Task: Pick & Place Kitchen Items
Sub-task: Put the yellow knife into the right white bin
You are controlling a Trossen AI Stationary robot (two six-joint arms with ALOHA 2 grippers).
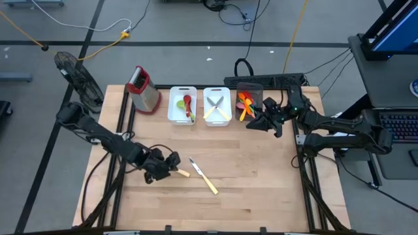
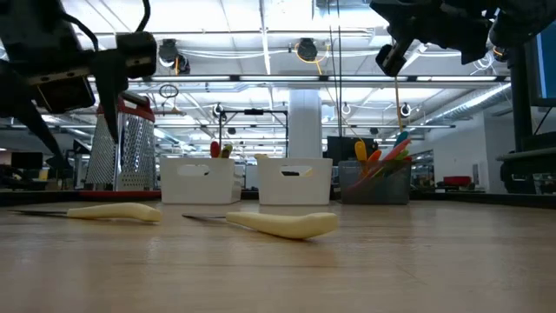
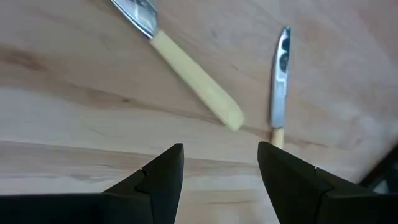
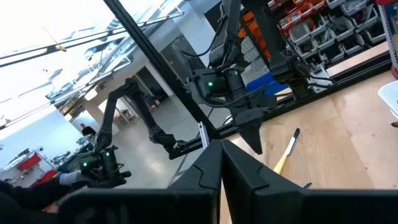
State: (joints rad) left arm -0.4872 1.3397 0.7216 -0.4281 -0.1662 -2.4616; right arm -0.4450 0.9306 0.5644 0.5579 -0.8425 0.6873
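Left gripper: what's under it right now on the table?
Under the open left gripper lies a yellow-handled knife, its handle end reaching toward the gap between the jaws. A second yellow-handled knife lies beside it. The near handle end is covered.

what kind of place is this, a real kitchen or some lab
Most likely a robotics lab or workshop, not a kitchen: a bare wooden table on a metal frame, cables trailing over a concrete floor, and other robot arms beside parts shelving behind.
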